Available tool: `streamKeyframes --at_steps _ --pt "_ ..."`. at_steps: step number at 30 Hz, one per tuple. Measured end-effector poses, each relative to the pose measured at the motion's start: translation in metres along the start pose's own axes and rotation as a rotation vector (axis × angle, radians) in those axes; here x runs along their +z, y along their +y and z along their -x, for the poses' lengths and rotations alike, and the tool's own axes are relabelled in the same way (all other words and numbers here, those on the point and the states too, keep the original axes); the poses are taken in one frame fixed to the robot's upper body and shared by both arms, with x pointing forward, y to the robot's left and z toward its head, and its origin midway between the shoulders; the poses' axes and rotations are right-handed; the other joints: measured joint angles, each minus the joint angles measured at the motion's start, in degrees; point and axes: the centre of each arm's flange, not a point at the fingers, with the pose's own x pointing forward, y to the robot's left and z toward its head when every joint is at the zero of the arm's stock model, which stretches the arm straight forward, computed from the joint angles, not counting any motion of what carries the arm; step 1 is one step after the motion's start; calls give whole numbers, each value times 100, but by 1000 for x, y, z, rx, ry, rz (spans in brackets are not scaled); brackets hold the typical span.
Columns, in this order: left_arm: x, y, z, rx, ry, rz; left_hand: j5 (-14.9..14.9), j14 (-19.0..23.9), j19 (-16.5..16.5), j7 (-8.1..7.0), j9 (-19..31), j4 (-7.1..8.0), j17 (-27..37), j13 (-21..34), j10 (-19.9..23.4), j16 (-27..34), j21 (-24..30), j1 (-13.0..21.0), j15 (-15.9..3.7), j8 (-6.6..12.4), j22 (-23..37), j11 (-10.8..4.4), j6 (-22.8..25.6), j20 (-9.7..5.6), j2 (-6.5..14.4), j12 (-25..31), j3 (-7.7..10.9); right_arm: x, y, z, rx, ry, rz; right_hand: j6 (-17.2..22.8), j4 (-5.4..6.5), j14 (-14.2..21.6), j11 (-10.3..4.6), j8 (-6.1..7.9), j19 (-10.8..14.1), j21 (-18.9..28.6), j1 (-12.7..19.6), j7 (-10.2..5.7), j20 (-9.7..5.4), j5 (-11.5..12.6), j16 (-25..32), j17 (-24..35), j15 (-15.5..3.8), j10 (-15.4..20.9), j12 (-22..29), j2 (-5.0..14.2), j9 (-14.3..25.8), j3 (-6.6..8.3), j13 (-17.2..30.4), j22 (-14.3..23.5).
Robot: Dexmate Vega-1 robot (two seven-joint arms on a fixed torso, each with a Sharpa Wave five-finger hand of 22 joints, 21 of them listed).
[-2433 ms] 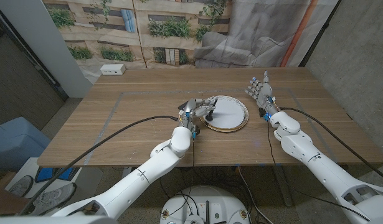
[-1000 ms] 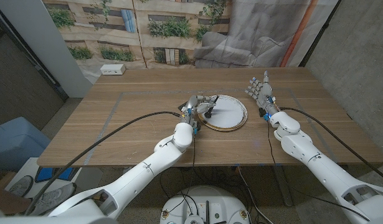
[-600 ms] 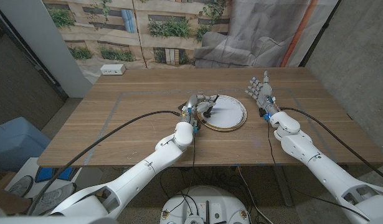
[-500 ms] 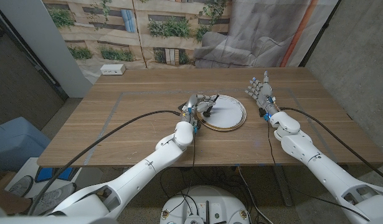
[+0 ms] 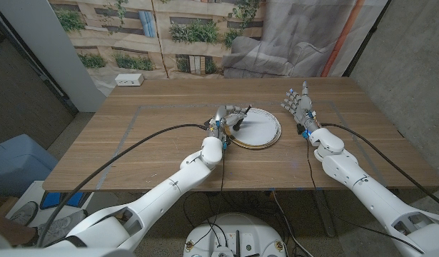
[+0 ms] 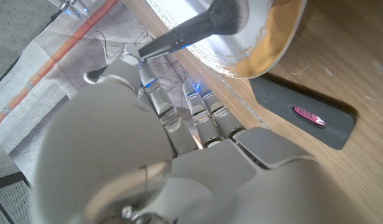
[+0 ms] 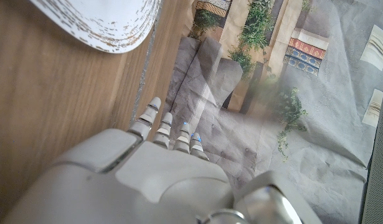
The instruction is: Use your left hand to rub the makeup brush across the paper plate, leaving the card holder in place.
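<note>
Makeup brush (image 6: 197,28) is held in the left hand (image 5: 225,118), its bristles laid on the paper plate (image 5: 260,130).
The dark card holder (image 6: 303,112) is seen just beside the plate on the table (image 5: 155,143); the right hand's (image 5: 298,102) fingers (image 7: 155,122) are spread, holding nothing.

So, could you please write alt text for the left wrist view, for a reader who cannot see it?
The robot's left hand holds a makeup brush with its bristles on a paper plate. A dark card holder lies on the wooden table beside the plate's rim.
</note>
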Motion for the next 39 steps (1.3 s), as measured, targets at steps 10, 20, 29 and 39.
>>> streamKeyframes --at_steps 10,20,29,39 --pt "1 -2 -5 5 -10 -8 0 0 0 0 -1 -23 0 0 0 0 0 0 0 0 0 0 0 0 0 -2 -23 0 0 0 0 -1 0 0 0 0 0 0 0 0 0 0 0 0 0 0 0 0 0 0 0 0 0 0" --pt "0 -4 -7 2 -15 -14 0 0 0 0 -3 -23 0 -3 -1 0 0 -1 0 -1 0 1 0 0 -1 -3 -23 0 0 0 0 -1 0 0 0 0 0 0 0 0 0 0 0 0 0 0 0 0 0 0 0 0 1 0" --pt "0 -8 -2 -7 -14 -12 0 0 0 0 -2 -23 0 -4 3 0 0 0 0 0 0 -3 1 0 0 -10 -23 0 0 0 0 -1 0 0 0 0 0 0 0 0 0 0 0 0 0 0 0 0 0 0 0 0 1 0" --pt "-2 -11 6 -23 -7 -15 6 0 0 0 -1 1 0 -1 12 0 0 23 0 0 0 -12 1 0 23 8 -47 0 0 0 0 -1 0 0 0 0 0 0 0 0 0 0 0 0 0 0 0 0 0 0 0 0 1 0"
